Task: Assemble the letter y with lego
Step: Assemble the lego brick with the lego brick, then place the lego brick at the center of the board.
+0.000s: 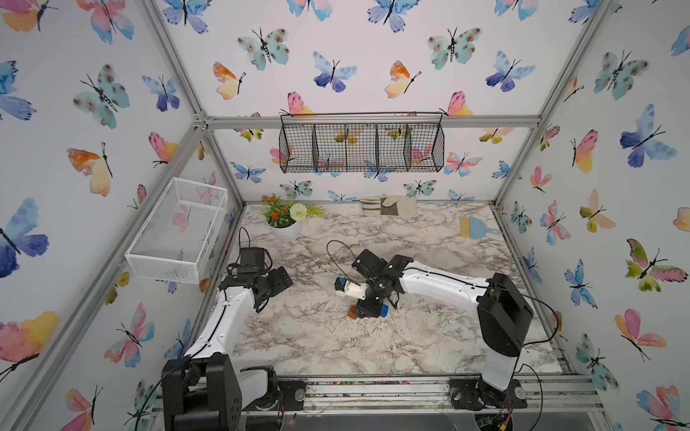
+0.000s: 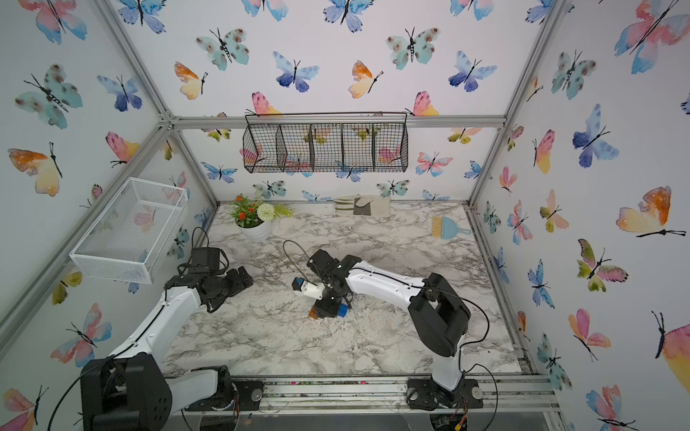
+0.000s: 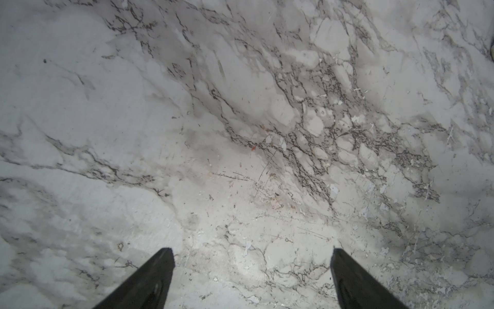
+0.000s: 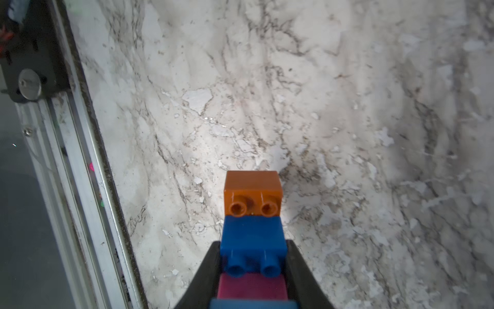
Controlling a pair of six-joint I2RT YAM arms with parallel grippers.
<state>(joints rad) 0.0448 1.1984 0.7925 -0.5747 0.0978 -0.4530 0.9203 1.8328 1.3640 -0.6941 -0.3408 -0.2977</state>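
Re the letter y (image 4: pixel 252 230): pinched in the right gripper (image 4: pixel 252 243), jaws closed tight on the flat flanks of the blue brick (image 4: pixel 254 240). Located near the middle of the desk (image 1: pixel 429 336), a little toward its front edge. Cannot tell whether resting on the marble or hanging just clear.

Along the stem, from the right wrist view: orange brick (image 4: pixel 252 187) at the far tip, then blue, then pink brick (image 4: pixel 251 286), then a sliver of light-blue brick (image 4: pixel 254 303). No sight of the Y's arms past the jaws. In both top views, only orange on one side of the claw and a blue piece (image 1: pixel 384 309) on the other; cannot tell which brick.

Handling, as a guess: light, stiff, hard plastic. Glossy flanks, so probably slick under the pads; squeeze square on flat faces, never on studs. Held together by stud friction alone, so avoid levering at the orange tip; likely to pop a joint. Best hold: across the stem flanks close to the junction, about as gripped now.

Left gripper (image 3: pixel 252 251): fingers spread wide, nothing between, over bare marble toward the desk's left edge, well apart from the build.

Further out: flower pot (image 1: pixel 285 227) by the back-left corner, folded cloth (image 1: pixel 388 206) at the back edge, small brush (image 1: pixel 476 227) toward the back-right corner.
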